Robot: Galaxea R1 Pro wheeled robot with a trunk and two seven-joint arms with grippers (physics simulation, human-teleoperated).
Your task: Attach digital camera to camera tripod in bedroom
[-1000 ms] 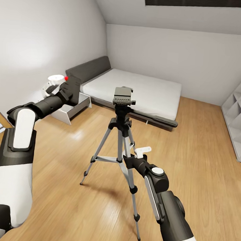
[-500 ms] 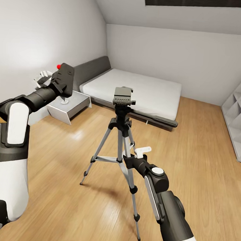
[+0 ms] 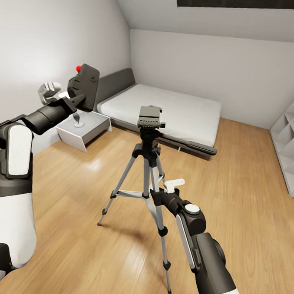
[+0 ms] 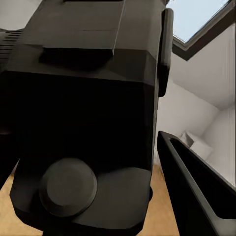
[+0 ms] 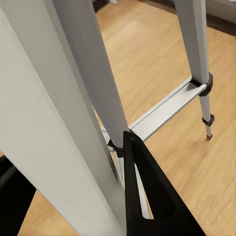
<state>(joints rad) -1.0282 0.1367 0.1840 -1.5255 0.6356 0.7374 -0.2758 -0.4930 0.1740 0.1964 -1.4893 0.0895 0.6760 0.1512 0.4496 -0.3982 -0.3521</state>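
Camera tripod [image 3: 148, 164] stands on wood floor [image 3: 239, 205]; left tool [image 3: 70, 99] pinches digital camera [image 3: 83, 87].

Over the last 1 s the left gripper [image 3: 76, 100] has lifted the digital camera [image 3: 83, 87] from in front of the white bedside table [image 3: 89, 132] at middle left of the head view, up against the wall, slightly leftward.

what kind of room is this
Most likely an attic bedroom: a low grey bed with a white mattress stands against the far wall, the white ceiling slopes down, and a dark-framed skylight is set in it.
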